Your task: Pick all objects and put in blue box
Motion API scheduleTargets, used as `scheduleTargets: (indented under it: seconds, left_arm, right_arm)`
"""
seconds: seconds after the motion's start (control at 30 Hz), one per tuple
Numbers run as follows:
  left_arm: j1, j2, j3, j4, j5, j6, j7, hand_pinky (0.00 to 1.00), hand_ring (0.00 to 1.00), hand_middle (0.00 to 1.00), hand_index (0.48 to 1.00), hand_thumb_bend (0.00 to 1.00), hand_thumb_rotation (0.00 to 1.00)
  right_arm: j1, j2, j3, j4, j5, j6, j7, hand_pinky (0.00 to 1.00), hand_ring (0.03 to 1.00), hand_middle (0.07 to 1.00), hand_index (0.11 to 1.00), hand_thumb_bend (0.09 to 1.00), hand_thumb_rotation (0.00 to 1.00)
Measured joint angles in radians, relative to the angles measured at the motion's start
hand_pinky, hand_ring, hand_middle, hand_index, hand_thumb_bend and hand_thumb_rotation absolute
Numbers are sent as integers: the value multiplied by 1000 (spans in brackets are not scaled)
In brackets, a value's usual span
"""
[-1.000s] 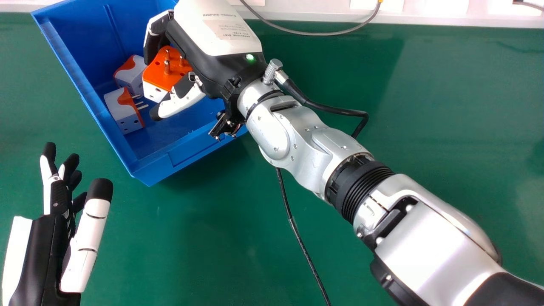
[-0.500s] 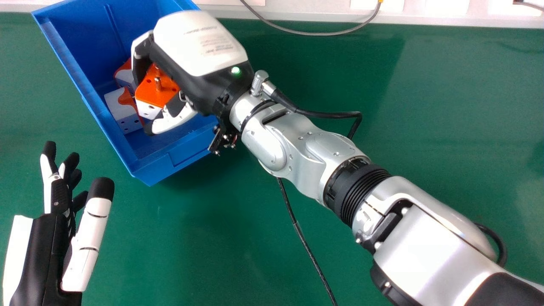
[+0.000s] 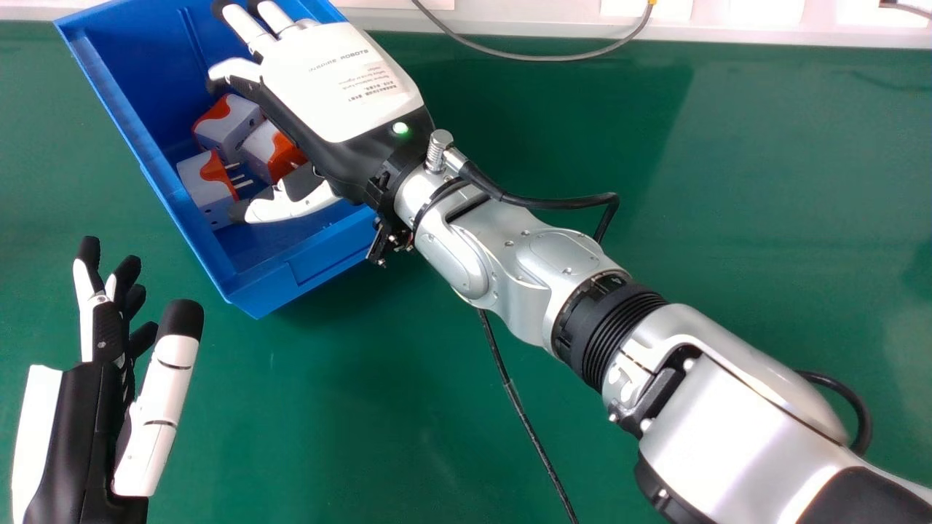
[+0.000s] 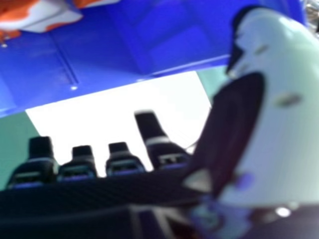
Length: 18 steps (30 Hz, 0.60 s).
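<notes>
In the head view, my right hand (image 3: pixel 342 94) is over the blue box (image 3: pixel 120 98), fingers straightened and the thumb low inside the box. Beneath it lies an orange and white plug adapter (image 3: pixel 263 149), partly covered by the hand and no longer held. Two more adapters rest beside it, one (image 3: pixel 227 125) farther back and one (image 3: pixel 206 182) near the left wall with its pins out. In the right hand view, my right hand (image 4: pixel 249 124) has its fingers extended, with orange and white adapters (image 4: pixel 35 15) in the box. My left hand (image 3: pixel 87 415) stays open at the lower left.
Around the box spreads the green table (image 3: pixel 408 407). A grey cable (image 3: pixel 531 57) runs along its back edge by the white border. My right forearm crosses the table from the lower right, and a black cable (image 3: pixel 520 407) hangs below it.
My right hand came down and left into the box, then its fingers straightened and let go of the adapter, which now lies among the others. The left hand shifted slightly to the right.
</notes>
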Motion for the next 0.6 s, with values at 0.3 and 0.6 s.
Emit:
scheduleTargets:
  seconds: [0.3, 0.6]
  left_arm:
    - [-4, 0, 0, 0, -1, 0, -1, 927, 973, 988, 997, 621, 963]
    - [-20, 5, 4, 3, -1, 0, -1, 928, 974, 988, 997, 628, 965]
  right_arm:
    - [0, 0, 2, 0, 0, 10, -8, 915, 1000, 1000, 1000, 419, 596]
    - [81, -13, 10, -145, -2, -16, -107, 927, 1000, 1000, 1000, 403, 601]
